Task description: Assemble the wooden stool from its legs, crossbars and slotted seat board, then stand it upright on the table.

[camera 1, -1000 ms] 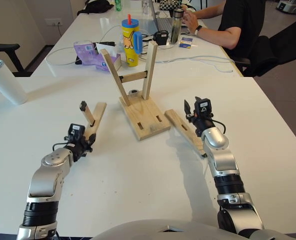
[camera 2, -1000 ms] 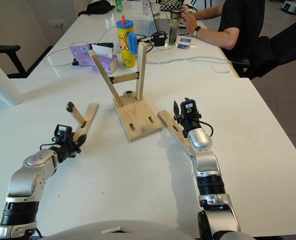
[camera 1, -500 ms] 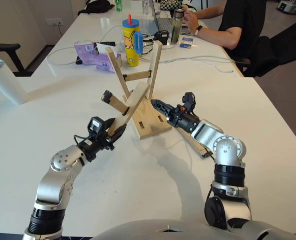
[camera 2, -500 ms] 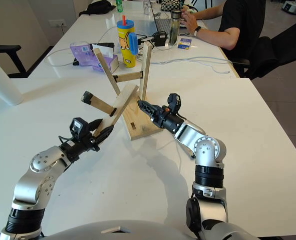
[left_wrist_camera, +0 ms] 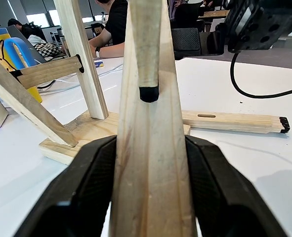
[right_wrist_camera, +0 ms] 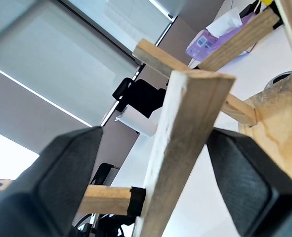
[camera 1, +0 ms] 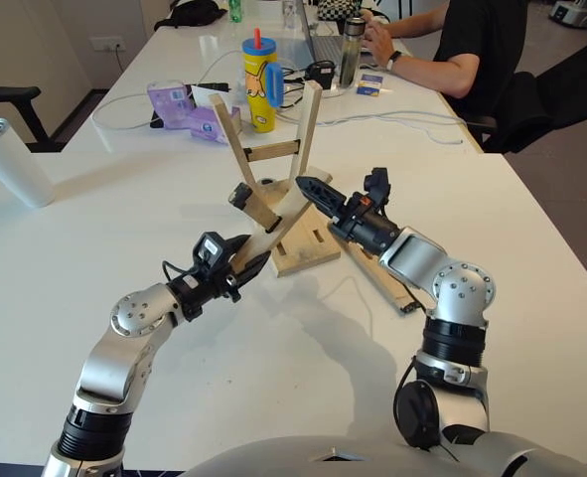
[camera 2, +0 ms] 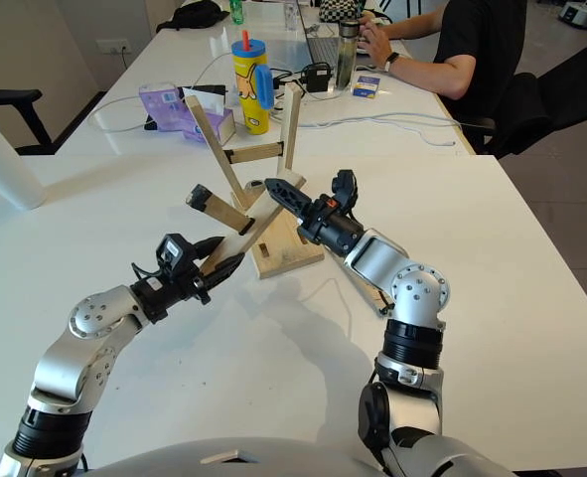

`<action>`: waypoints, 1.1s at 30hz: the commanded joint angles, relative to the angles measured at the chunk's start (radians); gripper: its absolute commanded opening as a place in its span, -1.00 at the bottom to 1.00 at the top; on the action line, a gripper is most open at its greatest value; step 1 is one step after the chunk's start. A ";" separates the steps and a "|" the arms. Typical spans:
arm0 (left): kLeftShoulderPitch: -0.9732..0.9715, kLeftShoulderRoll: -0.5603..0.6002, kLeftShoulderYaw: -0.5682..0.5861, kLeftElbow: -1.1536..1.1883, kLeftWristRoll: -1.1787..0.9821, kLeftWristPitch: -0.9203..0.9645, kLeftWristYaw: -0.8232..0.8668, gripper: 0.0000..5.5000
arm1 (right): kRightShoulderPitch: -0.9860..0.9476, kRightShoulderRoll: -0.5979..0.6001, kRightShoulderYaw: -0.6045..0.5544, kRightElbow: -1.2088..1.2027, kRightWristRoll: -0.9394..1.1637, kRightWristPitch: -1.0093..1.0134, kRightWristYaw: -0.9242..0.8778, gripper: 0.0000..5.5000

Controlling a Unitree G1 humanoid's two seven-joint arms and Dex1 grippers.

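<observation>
No text, number or sign is legible; print on the purple tissue pack and yellow cup is too small to read.

White table, slotted seat board, loose leg, white tumbler far left

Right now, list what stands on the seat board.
Two legs joined by a crossbar stand on the seat board. The leg in the left gripper covers its left part.
</observation>
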 commanded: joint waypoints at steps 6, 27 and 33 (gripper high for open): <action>-0.013 -0.004 -0.036 -0.054 -0.013 0.000 -0.021 -0.25 | -0.041 0.014 -0.022 0.033 0.074 -0.022 -0.095 0.20; 0.017 -0.008 -0.028 -0.020 0.026 -0.048 0.017 -0.25 | -0.051 -0.020 -0.006 0.066 0.110 -0.066 -0.122 -0.62; 0.018 -0.012 -0.017 -0.020 0.005 -0.028 0.021 -0.25 | -0.049 -0.025 -0.005 0.065 0.106 -0.079 -0.118 -0.62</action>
